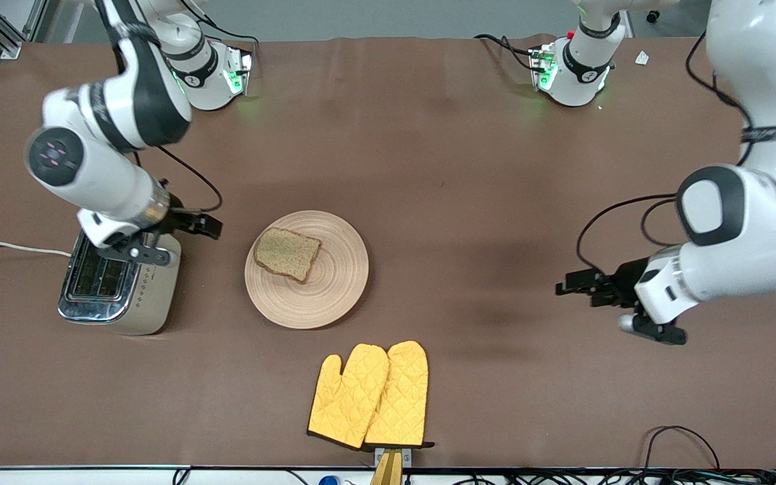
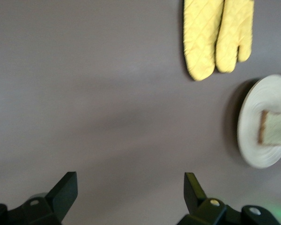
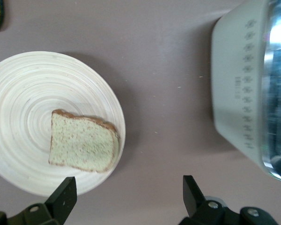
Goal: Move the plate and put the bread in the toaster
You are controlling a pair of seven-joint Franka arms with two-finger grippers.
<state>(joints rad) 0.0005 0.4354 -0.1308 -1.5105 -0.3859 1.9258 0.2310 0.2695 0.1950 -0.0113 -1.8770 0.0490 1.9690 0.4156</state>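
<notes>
Two pincers stand wide apart and empty. The right pincer [image 1: 203, 225] hovers at the frame's left, over the toaster's [image 1: 118, 286] upper edge; the left pincer [image 1: 573, 283] waits above bare worktop [image 1: 469, 168] at right. The bread [image 1: 287, 253] lies on the plate [image 1: 306, 269], centre frame, yellow mitts [image 1: 371, 396] below it. Taking the slice cleanly probably means pinching across its crust edges. Only the right wrist view shows the toaster's dotted side.

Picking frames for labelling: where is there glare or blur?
Right wrist view: the toaster has glare on its chrome top and looks smeared. Left wrist view: the plate and bread look soft. Front view: sharp, with faint shadows on the table.
</notes>
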